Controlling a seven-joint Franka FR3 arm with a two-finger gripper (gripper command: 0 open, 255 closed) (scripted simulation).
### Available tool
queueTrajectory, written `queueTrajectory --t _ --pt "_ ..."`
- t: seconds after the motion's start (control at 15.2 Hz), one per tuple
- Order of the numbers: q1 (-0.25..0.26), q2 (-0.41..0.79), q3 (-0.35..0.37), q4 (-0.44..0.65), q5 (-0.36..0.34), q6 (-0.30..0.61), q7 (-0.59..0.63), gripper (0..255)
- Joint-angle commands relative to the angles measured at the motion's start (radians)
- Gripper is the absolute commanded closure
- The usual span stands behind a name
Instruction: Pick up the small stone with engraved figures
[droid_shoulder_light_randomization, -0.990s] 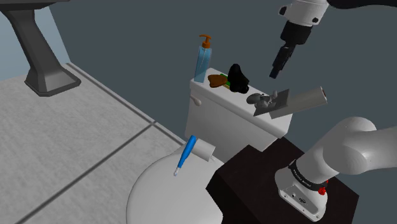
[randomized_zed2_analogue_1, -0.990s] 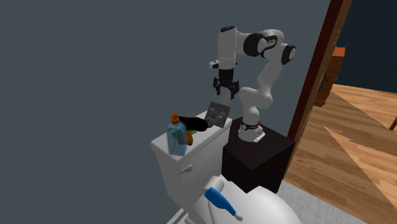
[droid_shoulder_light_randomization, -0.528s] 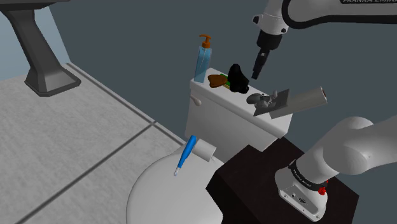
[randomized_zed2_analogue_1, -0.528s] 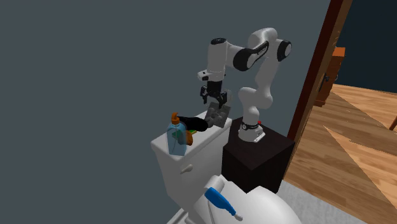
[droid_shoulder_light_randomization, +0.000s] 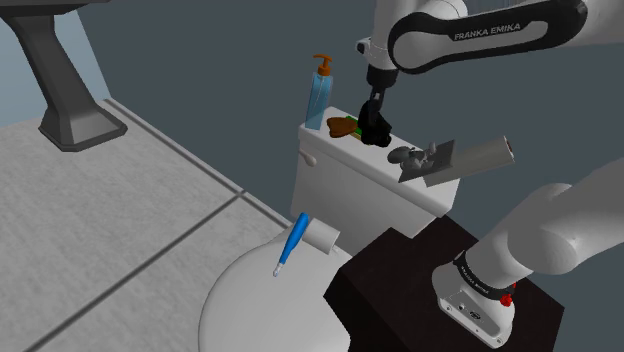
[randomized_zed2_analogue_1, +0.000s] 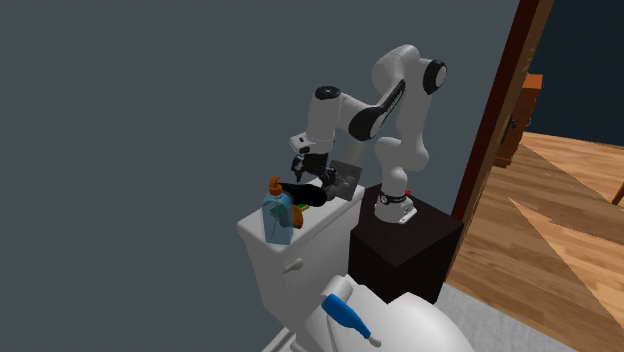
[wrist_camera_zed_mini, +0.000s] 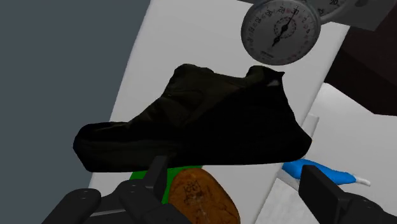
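Shoulder view: arm outstretched toward stone

Dim, flat, even light; faint shadows; sharp.

Black shoe, stopwatch, blue soap bottle on white toilet tank

Shoulder view: camera high beside stand, aimed down and leftward over toilet tank; medium range, looking along tank lid from its stand-side end.
Second exterior view: farther off, out past toilet bowl, facing tank's front edge and grey wall.
Wrist view: on end effector, very near lid, looking down on black shoe.
All three share lid's middle with shoe, plus blue toothbrush. Both exterior views share soap bottle at lid's end farthest from stand.
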Motion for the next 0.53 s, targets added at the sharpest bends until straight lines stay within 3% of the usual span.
queueTrajectory --t 0.0,0.26,0.46 --pt "-0.001 0.066 0.007 0.026 -0.048 0.046 -0.016 0" --pt "-0.001 0.207 0.018 0.105 -0.148 0.116 -0.034 0" --pt "-0.001 0.223 0.017 0.083 -0.160 0.151 -0.017 0"
